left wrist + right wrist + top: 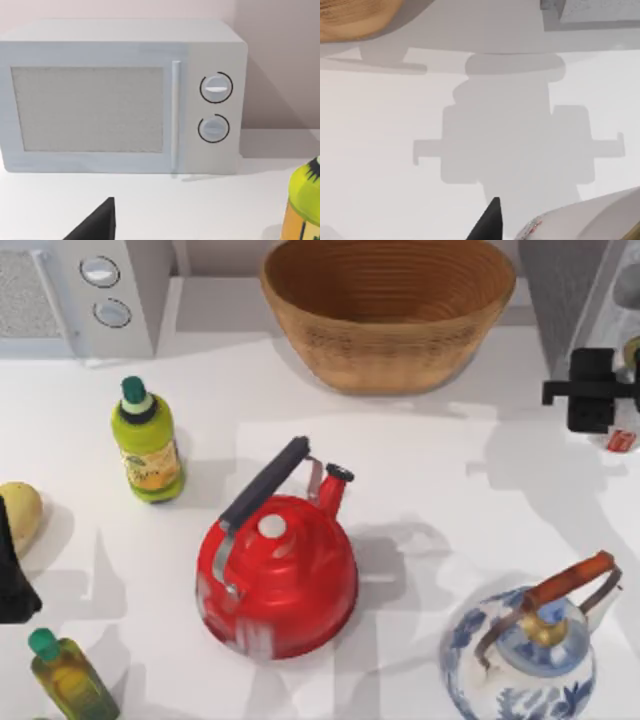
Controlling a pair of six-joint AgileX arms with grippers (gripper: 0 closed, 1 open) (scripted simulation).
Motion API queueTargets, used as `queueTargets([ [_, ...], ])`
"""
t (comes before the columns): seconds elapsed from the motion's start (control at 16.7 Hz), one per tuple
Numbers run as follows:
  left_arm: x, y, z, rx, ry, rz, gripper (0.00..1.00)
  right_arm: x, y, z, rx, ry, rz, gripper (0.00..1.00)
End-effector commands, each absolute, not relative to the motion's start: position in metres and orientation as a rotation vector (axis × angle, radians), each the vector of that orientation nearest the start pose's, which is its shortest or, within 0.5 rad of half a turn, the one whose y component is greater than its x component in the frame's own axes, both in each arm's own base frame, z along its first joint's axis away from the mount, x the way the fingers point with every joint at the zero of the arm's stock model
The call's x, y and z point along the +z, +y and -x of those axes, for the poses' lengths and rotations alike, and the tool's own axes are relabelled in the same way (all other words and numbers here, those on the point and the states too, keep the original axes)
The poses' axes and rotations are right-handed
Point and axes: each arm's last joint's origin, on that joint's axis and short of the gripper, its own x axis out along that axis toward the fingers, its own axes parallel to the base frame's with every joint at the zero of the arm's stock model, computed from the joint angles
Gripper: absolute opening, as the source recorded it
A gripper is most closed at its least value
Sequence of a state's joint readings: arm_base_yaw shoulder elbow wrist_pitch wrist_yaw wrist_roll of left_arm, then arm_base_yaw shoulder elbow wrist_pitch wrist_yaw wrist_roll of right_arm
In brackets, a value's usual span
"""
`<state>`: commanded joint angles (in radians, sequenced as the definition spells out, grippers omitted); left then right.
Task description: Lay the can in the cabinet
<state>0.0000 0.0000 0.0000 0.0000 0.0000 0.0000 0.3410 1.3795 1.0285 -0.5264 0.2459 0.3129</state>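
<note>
The can point(621, 440), white with red marks, shows at the table's far right just below my right gripper point(600, 405). In the right wrist view the can point(580, 217) lies close beside a black fingertip point(489, 222), its pale gold lid at the frame's corner. The gripper is shut on it and held above the table, casting a shadow below. The cabinet point(565, 290) stands at the back right, with a dark speckled inside and a white framed door point(615, 295). A corner of the cabinet point(590, 10) appears ahead of the right wrist. My left gripper point(10, 580) is parked at the left edge.
A wicker basket point(390, 310) sits at the back centre. A red kettle point(278, 580) stands mid-table and a blue-and-white kettle point(525, 655) at front right. On the left are a white microwave point(80, 290), two green-capped bottles point(148, 440) point(68, 680) and a pale yellow object point(20, 515).
</note>
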Motion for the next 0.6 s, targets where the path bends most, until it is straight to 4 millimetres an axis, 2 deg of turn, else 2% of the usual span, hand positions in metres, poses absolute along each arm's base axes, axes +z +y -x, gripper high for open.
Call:
queueTargets([
  [0.36, 0.160, -0.001, -0.106, 0.000, 0.000, 0.000, 1.00, 0.261, 0.042, -0.213, -0.059, 0.626, -0.096, 0.00],
  [0.6, 0.160, -0.001, -0.106, 0.000, 0.000, 0.000, 1.00, 0.249, 0.019, -0.163, -0.037, 0.410, -0.103, 0.00],
])
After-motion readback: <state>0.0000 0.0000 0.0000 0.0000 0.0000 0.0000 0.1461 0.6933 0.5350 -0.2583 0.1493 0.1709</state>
